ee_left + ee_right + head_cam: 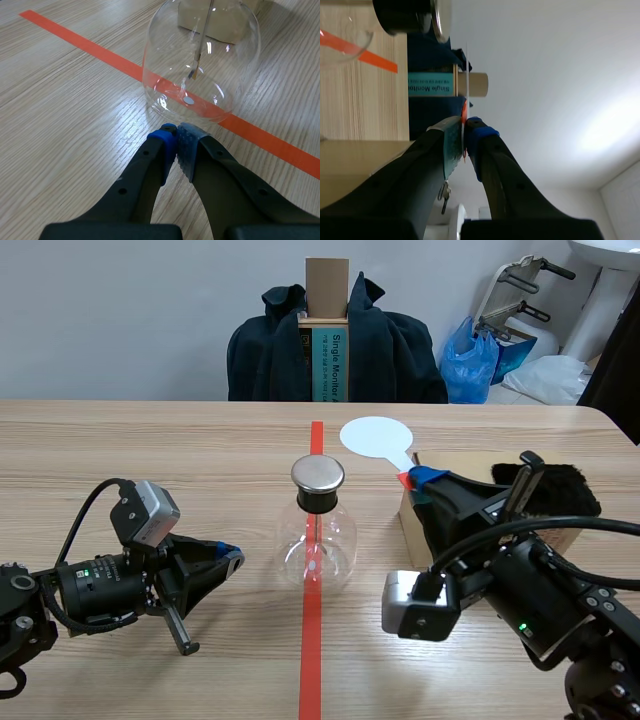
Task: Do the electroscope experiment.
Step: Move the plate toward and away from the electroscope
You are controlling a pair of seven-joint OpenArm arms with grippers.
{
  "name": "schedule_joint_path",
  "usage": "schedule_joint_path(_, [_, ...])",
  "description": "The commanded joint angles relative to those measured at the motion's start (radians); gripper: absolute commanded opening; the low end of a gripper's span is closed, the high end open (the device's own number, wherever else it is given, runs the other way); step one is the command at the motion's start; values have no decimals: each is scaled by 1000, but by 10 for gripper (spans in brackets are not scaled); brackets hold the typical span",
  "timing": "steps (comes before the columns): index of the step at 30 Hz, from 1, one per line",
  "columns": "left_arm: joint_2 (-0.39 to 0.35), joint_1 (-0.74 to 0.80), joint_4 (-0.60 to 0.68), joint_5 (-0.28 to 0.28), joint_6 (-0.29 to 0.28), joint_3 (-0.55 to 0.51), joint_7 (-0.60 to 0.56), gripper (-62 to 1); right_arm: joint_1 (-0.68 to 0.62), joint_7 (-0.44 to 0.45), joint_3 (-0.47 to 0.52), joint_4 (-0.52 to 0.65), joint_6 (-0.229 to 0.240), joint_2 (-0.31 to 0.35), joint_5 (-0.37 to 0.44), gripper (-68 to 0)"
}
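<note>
A pale wooden bench (150,450) runs to a grey wall, with a dark jacket (400,350) draped far behind it. In the middle, on the red tape, stands the round glass flask with a metal cap (318,530). Near left, the left arm's fingers (228,556) are closed and hold nothing. Right of the flask, the right arm's fingers (428,477) pinch the stem of a white round paddle (376,436). Black fur (565,490) lies on a tan box, partly hidden by that arm.

Left wrist: the pads (176,145) meet just short of the flask (200,65); its inner strip is hard to read.

Right wrist: the fingers (456,141) clamp the paddle (467,60), seen edge-on. The next move is probably to bring the disc to the cap (440,17).
</note>
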Motion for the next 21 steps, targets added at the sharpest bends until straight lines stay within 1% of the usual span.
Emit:
schedule_joint_path(1, [6, -8, 13, -7, -2, -3, -21, -590, 12, 25, 11, 26, -11, 13, 6, -667])
schedule_joint_path(6, [6, -8, 13, -7, -2, -3, -21, -590, 12, 125, 11, 26, -11, 13, 6, -667])
schedule_joint_path(11, [6, -8, 13, -7, -2, -3, -21, -590, 12, 197, 11, 26, -11, 13, 6, -667])
schedule_joint_path(14, [6, -8, 13, -7, -2, -3, -21, -590, 12, 220, 11, 26, -11, 13, 6, -667])
schedule_joint_path(21, [6, -8, 13, -7, -2, -3, -21, -590, 12, 244, 11, 26, -11, 13, 4, -667])
